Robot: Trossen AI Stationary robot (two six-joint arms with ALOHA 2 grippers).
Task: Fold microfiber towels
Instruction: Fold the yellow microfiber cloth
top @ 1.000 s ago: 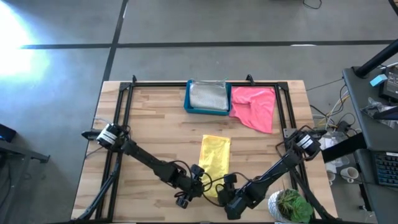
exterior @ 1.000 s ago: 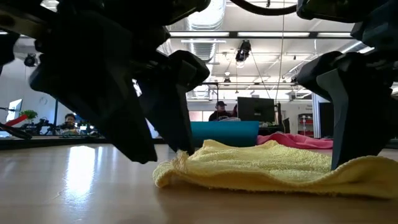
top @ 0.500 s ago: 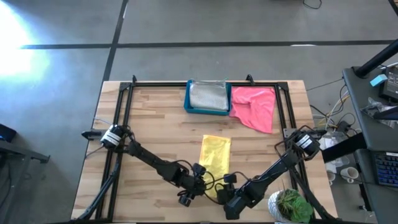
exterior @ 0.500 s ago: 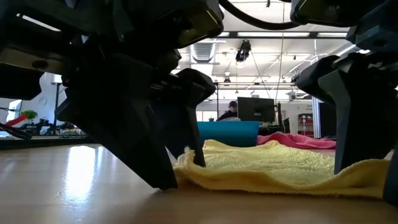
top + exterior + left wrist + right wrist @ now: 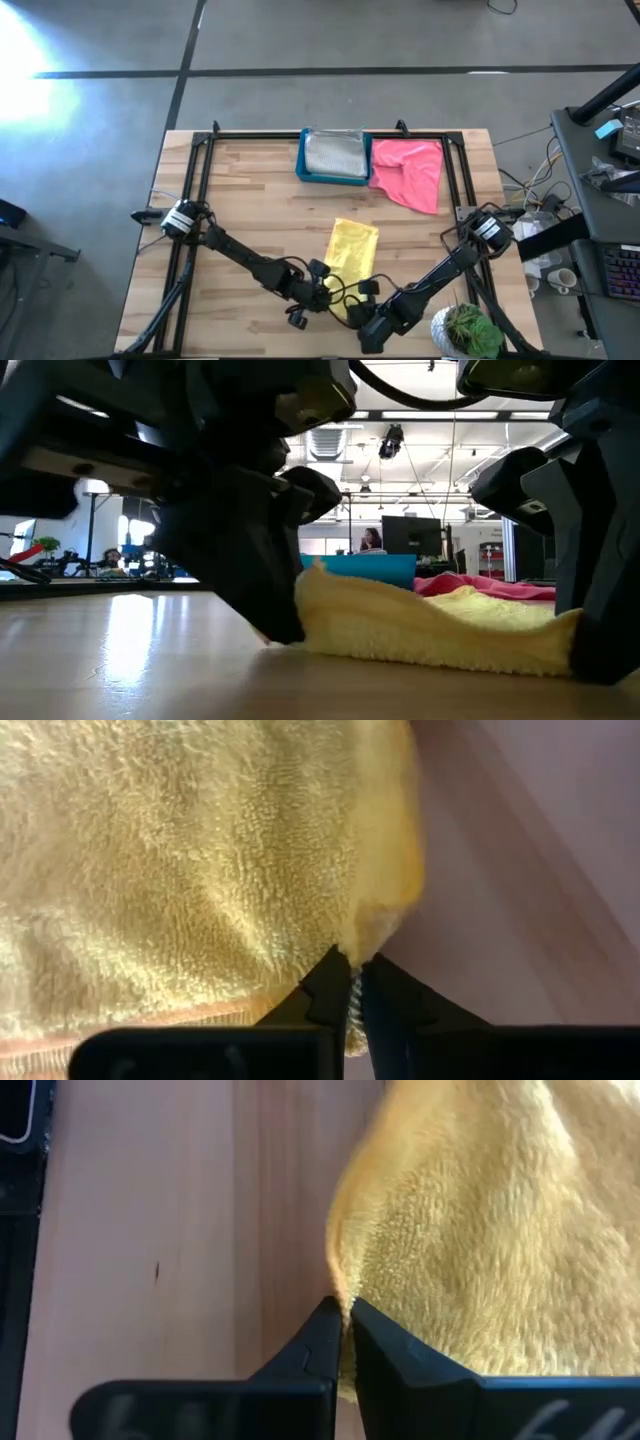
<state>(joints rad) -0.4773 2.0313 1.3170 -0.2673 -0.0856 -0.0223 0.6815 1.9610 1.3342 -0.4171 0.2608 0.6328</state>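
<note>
A yellow microfiber towel (image 5: 352,250) lies as a narrow strip on the wooden table, its near end between my two grippers. My left gripper (image 5: 327,292) is shut on the near left corner and my right gripper (image 5: 362,299) on the near right corner. In the low view the towel (image 5: 430,630) rests on the table between the two dark grippers. A pink towel (image 5: 410,172) lies spread at the far right. A light grey towel (image 5: 334,152) lies in the blue bin (image 5: 302,160). My left gripper pinches the yellow towel's near left corner (image 5: 375,932) between its two fingers, slanting down from the table's near left. The corner stands up beside the fingers (image 5: 316,574); the towel's underside stays on the table. One layer or several, I cannot tell. My right gripper pinches the yellow towel's near right corner (image 5: 345,1285) at its edge between its two fingers, slanting down from the table's near right. That end (image 5: 560,632) lies low on the table. The number of layers does not show.
A black frame (image 5: 210,140) runs along the table's far, left and right sides. A potted plant (image 5: 466,330) stands at the near right corner. Bare wood lies left of the yellow towel (image 5: 250,220).
Both grippers have shut on the yellow towel's near corners. The near end has bunched together, its left corner now standing up, and the strip's far end has swung a little toward the table's right edge.
</note>
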